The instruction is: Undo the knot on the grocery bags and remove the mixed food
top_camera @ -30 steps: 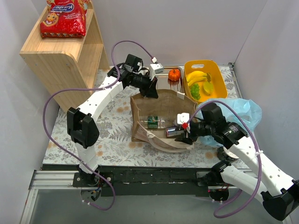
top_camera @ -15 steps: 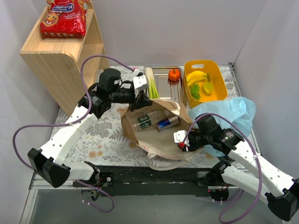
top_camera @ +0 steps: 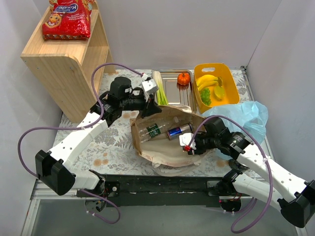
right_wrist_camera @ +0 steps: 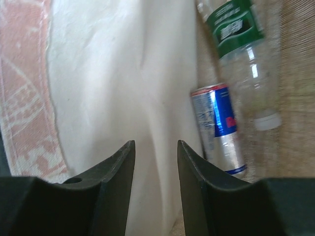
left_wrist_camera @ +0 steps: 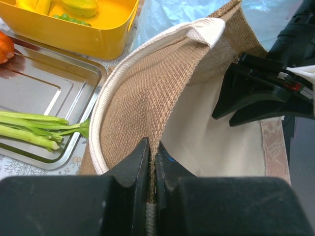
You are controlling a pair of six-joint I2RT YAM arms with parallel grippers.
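Observation:
The brown woven bag lies tipped open on the table, whitish handle on its rim. My left gripper is shut on the bag's far rim, woven cloth pinched between its jaws. A clear bottle with a green label and a blue-silver can lie inside. My right gripper stands open in the bag's mouth, over the white lining, with the can and bottle just to its left. The light-blue plastic bag lies crumpled behind my right arm. Its knot is hidden.
A steel tray at the back holds a pale-green leek and a small orange pumpkin. Beside it, a yellow tub holds bananas. A red crisp packet sits on the wooden shelf at the far left.
My left arm swung up with the bag's rim, tipping the bag over, and the bottle and can slid inside. My right gripper narrowed a little and shifted nearer.

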